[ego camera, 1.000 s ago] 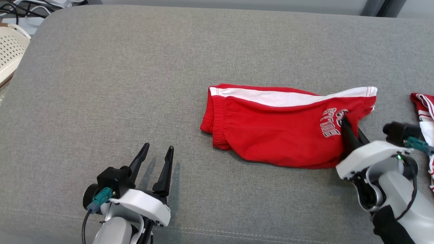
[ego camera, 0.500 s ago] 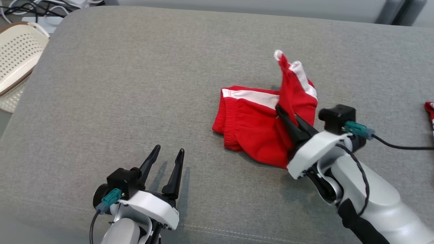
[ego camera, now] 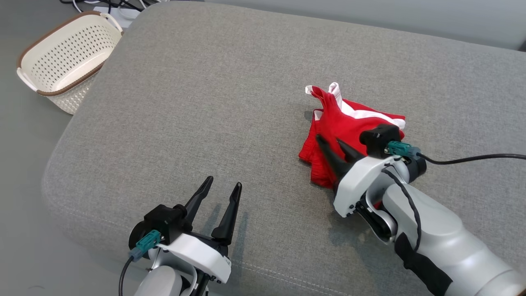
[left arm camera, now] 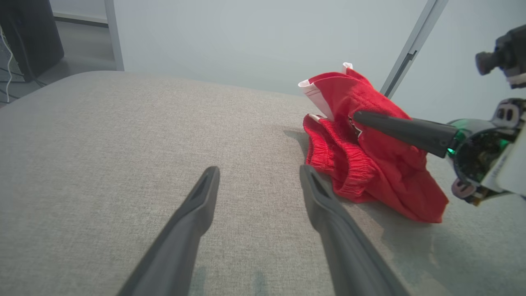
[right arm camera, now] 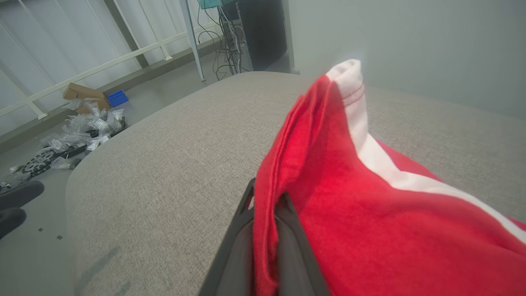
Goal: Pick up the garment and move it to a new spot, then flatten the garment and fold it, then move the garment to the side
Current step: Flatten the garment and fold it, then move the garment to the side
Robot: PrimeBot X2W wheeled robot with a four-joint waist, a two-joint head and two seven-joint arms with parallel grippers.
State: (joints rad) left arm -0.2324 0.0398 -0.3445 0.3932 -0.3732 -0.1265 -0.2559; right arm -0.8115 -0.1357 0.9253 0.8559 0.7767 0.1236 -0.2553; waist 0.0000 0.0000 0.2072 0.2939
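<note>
Grey cushion (ego camera: pixel 205 102), shorts (ego camera: pixel 349 125) now bunched (flat before), right jaws pinching them, left jaws open.

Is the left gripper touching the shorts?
No, the left gripper stands open over bare cushion, apart from the shorts.

Bright, even, diffuse light from overhead. Soft, faint shadows on the bench (ego camera: pixel 205 102) under the left claw (ego camera: pixel 224 181) and beside the garment (ego camera: pixel 349 123). Head view sharp. Wrist views wide-angle, edges bowed; close cloth in right wrist view blurred, white tip washed out.
</note>
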